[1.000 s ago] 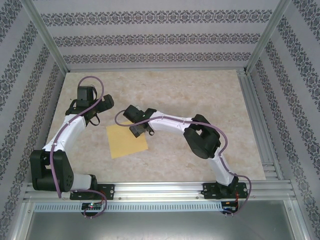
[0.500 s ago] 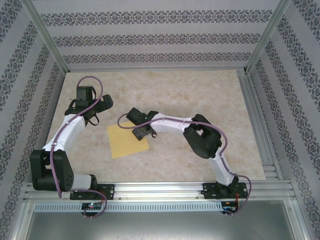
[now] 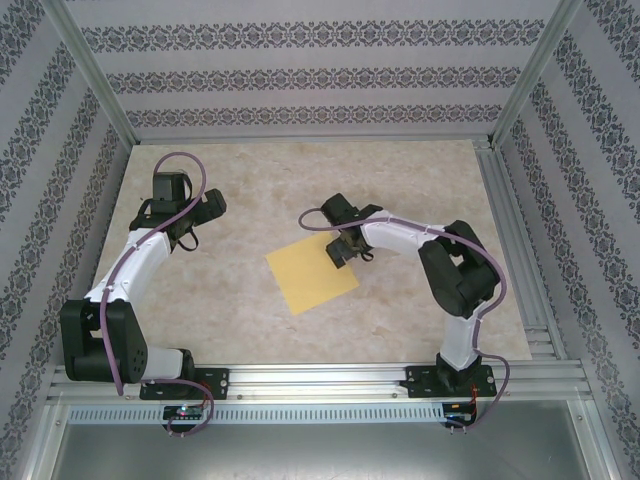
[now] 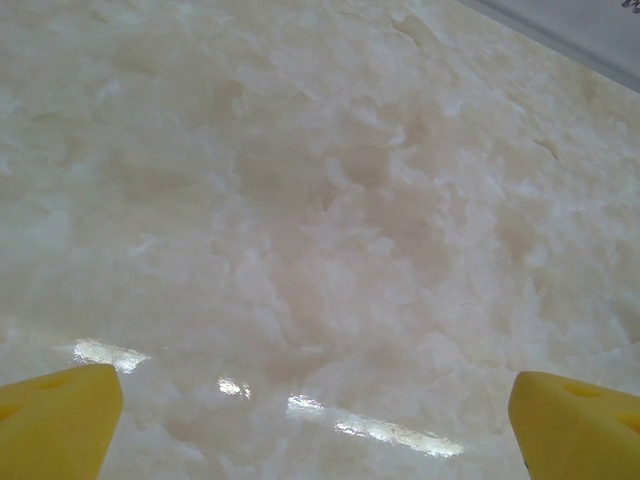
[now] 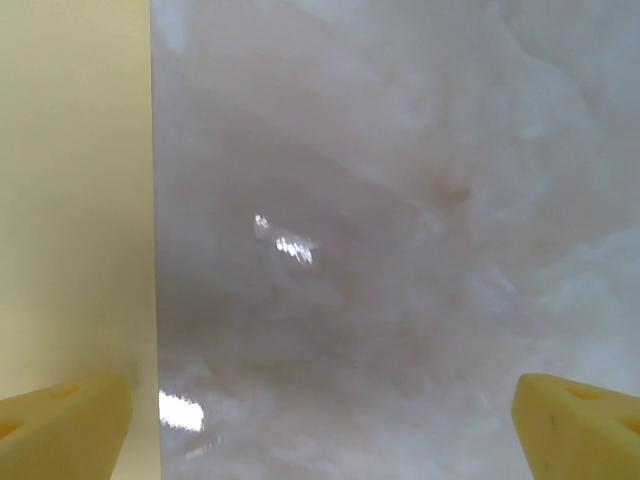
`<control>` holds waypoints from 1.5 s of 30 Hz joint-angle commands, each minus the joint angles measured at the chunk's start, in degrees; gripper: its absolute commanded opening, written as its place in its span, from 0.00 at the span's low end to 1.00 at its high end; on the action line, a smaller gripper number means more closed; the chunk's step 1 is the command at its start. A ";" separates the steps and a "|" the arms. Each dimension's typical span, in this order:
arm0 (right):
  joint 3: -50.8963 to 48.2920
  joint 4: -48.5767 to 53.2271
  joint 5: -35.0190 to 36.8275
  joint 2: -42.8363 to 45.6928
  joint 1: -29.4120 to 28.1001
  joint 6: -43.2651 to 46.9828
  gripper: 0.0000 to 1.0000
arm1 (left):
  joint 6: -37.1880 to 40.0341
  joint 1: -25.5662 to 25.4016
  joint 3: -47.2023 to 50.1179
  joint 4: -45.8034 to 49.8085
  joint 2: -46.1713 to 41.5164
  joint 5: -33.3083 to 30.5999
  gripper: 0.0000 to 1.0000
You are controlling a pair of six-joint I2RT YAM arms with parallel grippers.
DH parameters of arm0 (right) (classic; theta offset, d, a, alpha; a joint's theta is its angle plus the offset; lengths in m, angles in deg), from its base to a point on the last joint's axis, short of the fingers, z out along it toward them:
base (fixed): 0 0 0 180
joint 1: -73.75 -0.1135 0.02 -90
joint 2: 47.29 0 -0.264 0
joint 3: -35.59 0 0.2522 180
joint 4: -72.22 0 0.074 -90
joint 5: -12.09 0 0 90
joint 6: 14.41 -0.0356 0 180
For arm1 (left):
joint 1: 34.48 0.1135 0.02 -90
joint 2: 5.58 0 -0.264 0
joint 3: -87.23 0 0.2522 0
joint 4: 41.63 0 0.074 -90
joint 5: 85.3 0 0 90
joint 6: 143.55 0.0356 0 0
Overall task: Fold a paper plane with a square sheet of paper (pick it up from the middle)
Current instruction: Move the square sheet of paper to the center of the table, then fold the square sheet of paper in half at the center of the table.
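Pale marble-patterned tabletop (image 3: 400, 180), glossy enough to throw back bright spots of light, sits inside walls (image 3: 300, 75) papered in bands of dark floral print, with bare aluminium posts (image 3: 95, 75) at the corners and a ribbed metal rail (image 3: 320, 380) along the near edge.

The square sheet of paper (image 3: 312, 275) is thin, matt and plain yellow. It lies flat and uncreased near the middle of the tabletop, slightly toward the near edge, turned a little out of square with the table's edges. The white right arm (image 3: 400, 235) reaches in from the right, its dark wrist over the sheet's far right side.

From above, both wrists are dark lumps and their jaws cannot be read; the wrist cameras settle that. The right gripper (image 5: 320, 430) stands wide open with nothing in it. Its blunt yellow fingertips (image 5: 575, 420) sit at the two lower corners of that view, one over the paper and one over bare stone. The sheet's straight edge runs up the view between them. Whether a finger touches the paper I cannot tell.

The left arm (image 3: 130, 262) bends toward the far left corner, well apart from the sheet. The left gripper (image 4: 318, 428) is also spread fully and holds nothing, its yellow fingertips (image 4: 55, 420) hanging over mottled, shiny stone.
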 commanded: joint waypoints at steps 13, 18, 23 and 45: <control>17.87 11.27 -13.92 -7.31 -8.80 -13.25 0.98 | -2.94 0.80 1.28 -0.17 0.11 1.99 1.00; 21.70 13.37 -13.83 -12.80 -10.34 -14.69 0.98 | -3.13 0.98 1.33 -0.46 1.12 3.07 1.00; 22.19 13.48 -12.95 -14.83 -10.36 -15.07 0.98 | -2.87 1.00 1.91 -0.89 1.03 2.83 1.00; 16.76 11.74 -13.28 -19.59 -9.88 -16.93 0.91 | -2.36 0.95 2.09 -0.38 0.20 2.33 1.00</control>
